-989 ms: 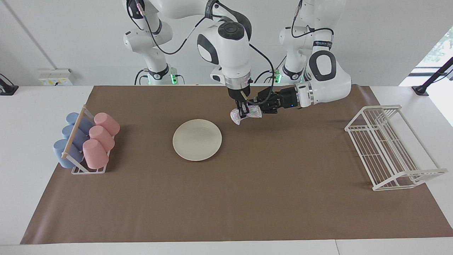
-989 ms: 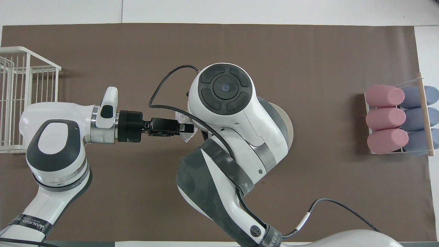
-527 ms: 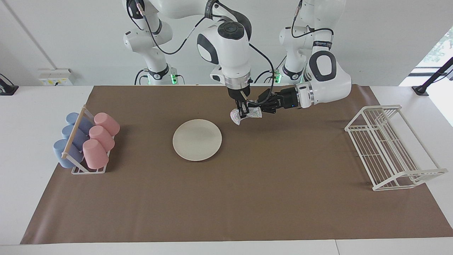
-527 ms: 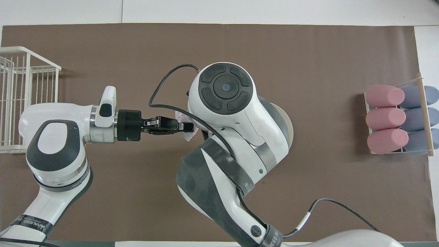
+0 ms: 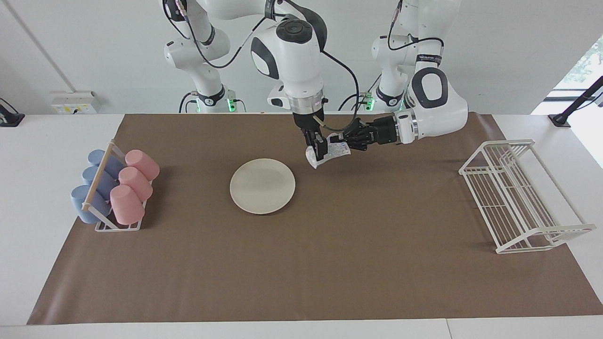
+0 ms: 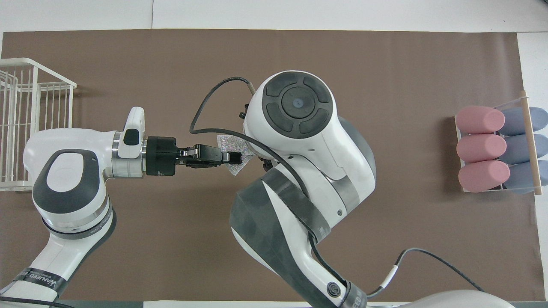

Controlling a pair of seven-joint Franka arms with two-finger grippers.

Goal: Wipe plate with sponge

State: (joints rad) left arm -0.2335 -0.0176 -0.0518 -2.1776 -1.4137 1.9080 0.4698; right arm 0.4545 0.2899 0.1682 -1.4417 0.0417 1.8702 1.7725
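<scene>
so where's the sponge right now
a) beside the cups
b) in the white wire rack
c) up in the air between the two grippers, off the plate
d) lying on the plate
c: the sponge hangs above the mat, pinched by the left gripper with the right gripper at it, while the plate lies bare.

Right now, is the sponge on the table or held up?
Held up: the left gripper is shut on the sponge, above the mat.

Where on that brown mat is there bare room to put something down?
Bare: between the round cream plate and white wire rack, and the whole strip farthest from the robots. Crowded: by the cup holder and under both hands.
</scene>
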